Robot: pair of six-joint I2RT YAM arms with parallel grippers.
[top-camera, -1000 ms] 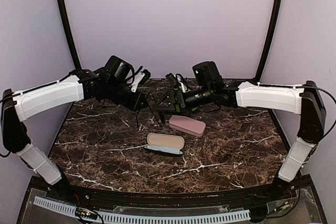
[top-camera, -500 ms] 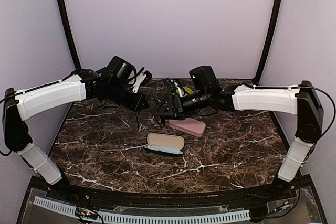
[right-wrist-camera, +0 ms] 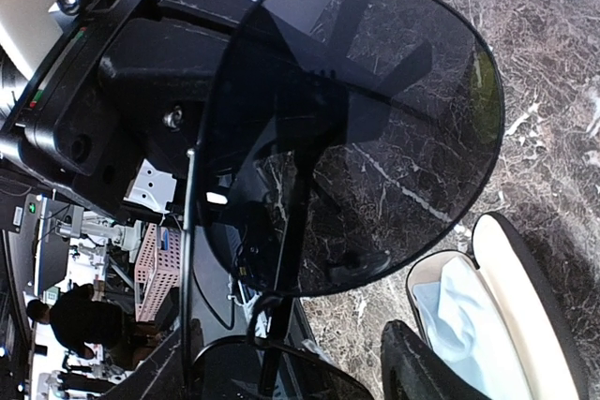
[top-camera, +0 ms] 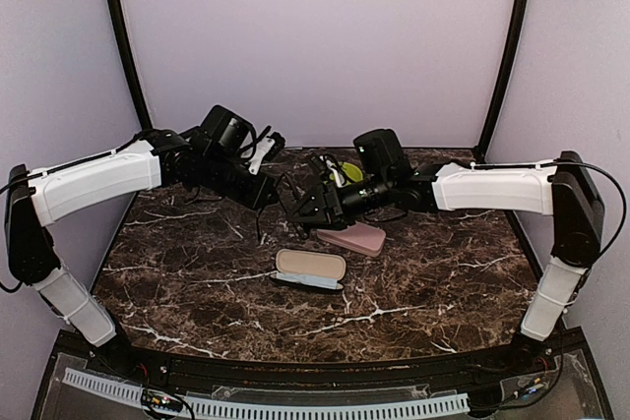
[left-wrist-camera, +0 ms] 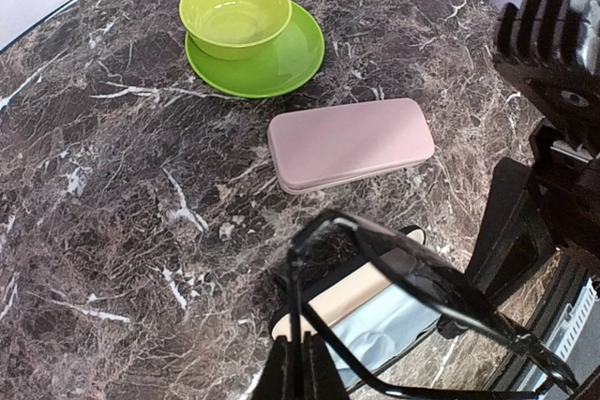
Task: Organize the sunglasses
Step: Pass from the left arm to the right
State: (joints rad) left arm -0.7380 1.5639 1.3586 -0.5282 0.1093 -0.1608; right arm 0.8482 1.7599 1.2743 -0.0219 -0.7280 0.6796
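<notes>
Black sunglasses held in mid-air between both grippers, over the marble table (top-camera: 197, 282).

Nearest to us, the open glasses case (top-camera: 310, 266) lies lid-up, cream lining with a pale-blue cloth inside; the shut pink case (top-camera: 351, 237) lies just beyond it, apart. Above and behind them the left gripper (left-wrist-camera: 300, 372) is clenched on a thin temple of the black sunglasses (right-wrist-camera: 356, 138), which hang clear of the table. The right gripper (top-camera: 298, 206) faces it, jaws spread either side of the dark lens; we can't tell if a pad touches the frame. Farthest back, a green bowl (left-wrist-camera: 234, 8) sits on a green plate (left-wrist-camera: 291, 63).
</notes>
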